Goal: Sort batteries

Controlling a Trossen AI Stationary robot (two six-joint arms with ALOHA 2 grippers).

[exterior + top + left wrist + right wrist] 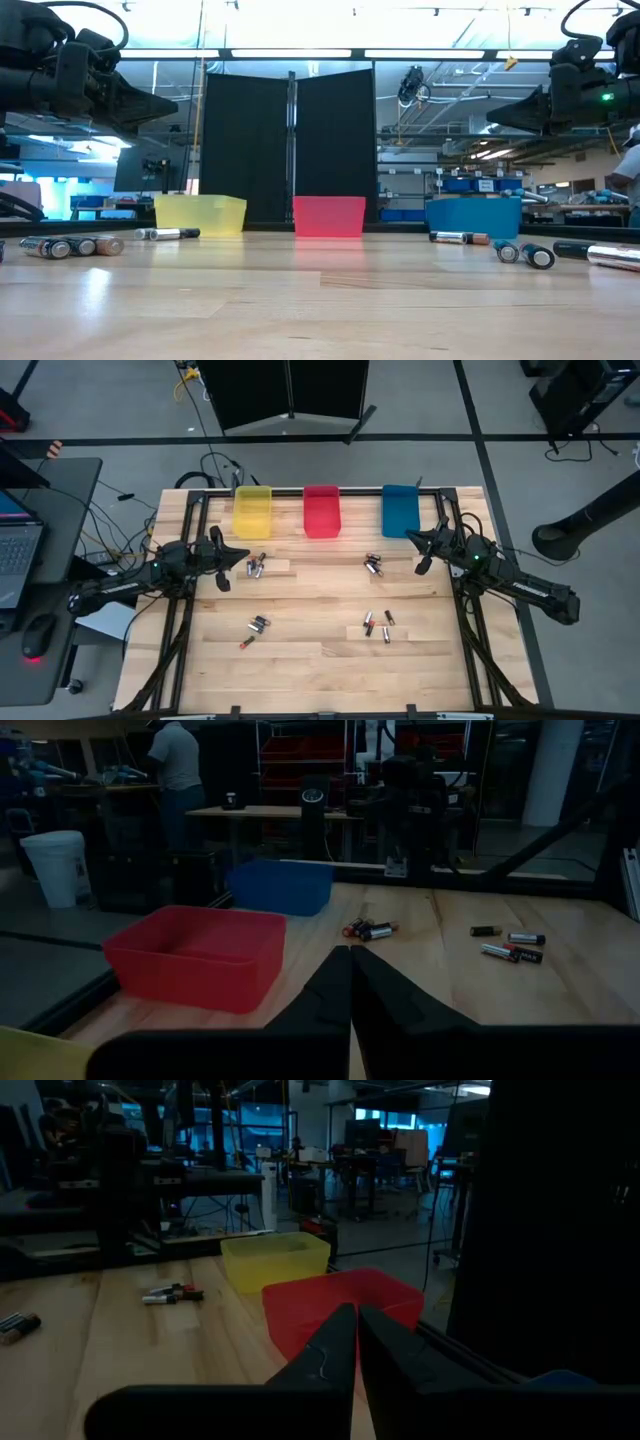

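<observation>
Small batteries lie on their sides in four clusters on the wooden table: near the yellow bin (pixel 255 567), near the blue bin (pixel 374 564), at near left (pixel 256 627) and at near right (pixel 377 626). My left gripper (pixel 242 555) is shut and empty, held above the table beside the yellow bin (pixel 252 510). My right gripper (pixel 412 538) is shut and empty, held above the table by the blue bin (pixel 400 510). A red bin (pixel 321 510) stands between the two.
The three bins stand in a row along the table's far edge. A black frame rail runs along the table's left and right sides. A laptop and mouse sit on a desk off the left. A person stands in the room beyond (pixel 178 760).
</observation>
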